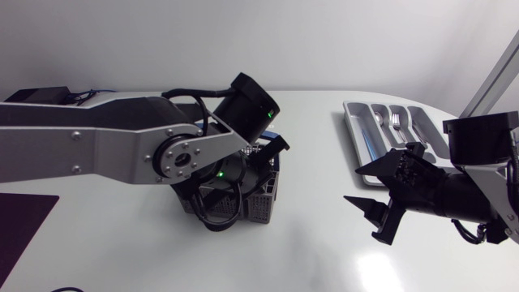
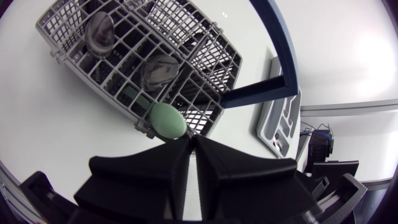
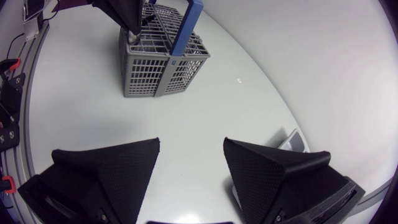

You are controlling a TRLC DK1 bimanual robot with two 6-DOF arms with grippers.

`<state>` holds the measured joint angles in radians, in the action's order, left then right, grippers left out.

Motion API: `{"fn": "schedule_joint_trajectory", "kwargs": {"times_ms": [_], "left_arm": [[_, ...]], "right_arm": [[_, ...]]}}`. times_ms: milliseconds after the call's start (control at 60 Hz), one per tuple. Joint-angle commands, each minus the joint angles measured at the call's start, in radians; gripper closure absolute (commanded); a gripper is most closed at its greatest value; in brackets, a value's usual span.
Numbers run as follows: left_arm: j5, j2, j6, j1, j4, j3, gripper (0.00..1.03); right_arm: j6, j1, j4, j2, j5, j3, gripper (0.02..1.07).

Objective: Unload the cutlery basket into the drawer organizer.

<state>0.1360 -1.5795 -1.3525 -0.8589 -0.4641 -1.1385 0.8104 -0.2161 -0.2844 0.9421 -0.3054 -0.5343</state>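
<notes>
My left gripper (image 2: 191, 138) hangs over the grey cutlery basket (image 2: 186, 50), fingers pressed together. A green utensil (image 2: 166, 120) standing in a near compartment touches their tips, though whether it is pinched I cannot tell. My right gripper (image 3: 191, 143) is spread wide above bare table, just beside the drawer organizer (image 1: 357, 134) and well apart from the basket.

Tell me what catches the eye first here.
The big left arm reaches over the grey basket mid-table, its gripper closed, tips beside a green spoon standing in it. The right gripper hangs wide open above the table, near the organizer on the right.
</notes>
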Motion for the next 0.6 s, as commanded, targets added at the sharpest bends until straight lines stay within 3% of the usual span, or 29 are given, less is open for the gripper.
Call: {"fn": "schedule_joint_trajectory", "kwargs": {"times_ms": [0, 583], "left_arm": [[0.008, -0.027, -0.042, 0.018, -0.007, 0.002, 1.0], [0.04, 0.131, -0.031, -0.011, 0.044, 0.046, 1.0]], "right_arm": [[-0.022, -0.012, 0.01, -0.005, 0.008, 0.028, 0.32], [-0.037, -0.065, -0.012, -0.029, 0.031, 0.036, 0.32]]}}
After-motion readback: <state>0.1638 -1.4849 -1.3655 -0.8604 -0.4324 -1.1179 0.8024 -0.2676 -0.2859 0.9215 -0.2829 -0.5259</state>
